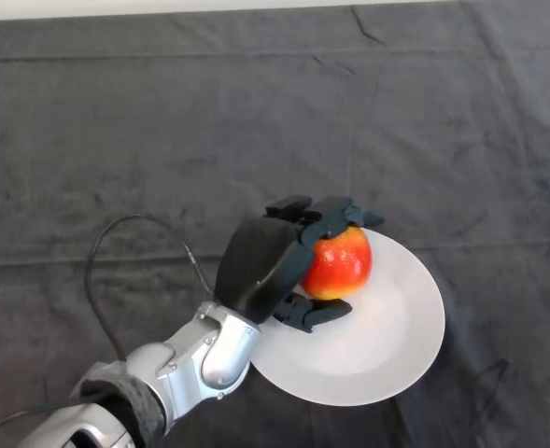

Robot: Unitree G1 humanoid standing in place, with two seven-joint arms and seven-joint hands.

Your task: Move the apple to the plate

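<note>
My arm (176, 369) enters from the lower left and rises toward the middle of the table, which is covered by a dark cloth (116, 131). At its end my hand (260, 266) is clamped round the apple (338, 263): fingers (335, 215) curled over its far side, thumb (312, 313) hooked under the near side. The apple sits in that grip above the far part of the white plate (396, 345); I cannot tell whether its underside touches the plate or hangs just clear of it. To the right and in front the rest of the plate lies bare, and beyond it only cloth. Judgement: the carry is all but done and the release remains. Risks from here: the apple is round and lies near the plate's far edge, so if I let go while it is off the surface or tilted it may roll over the rim onto the cloth. The fingers, drawing back across its top, could drag it along. The thumb lies low over the plate and may nudge or tip the plate as I pull away
</note>
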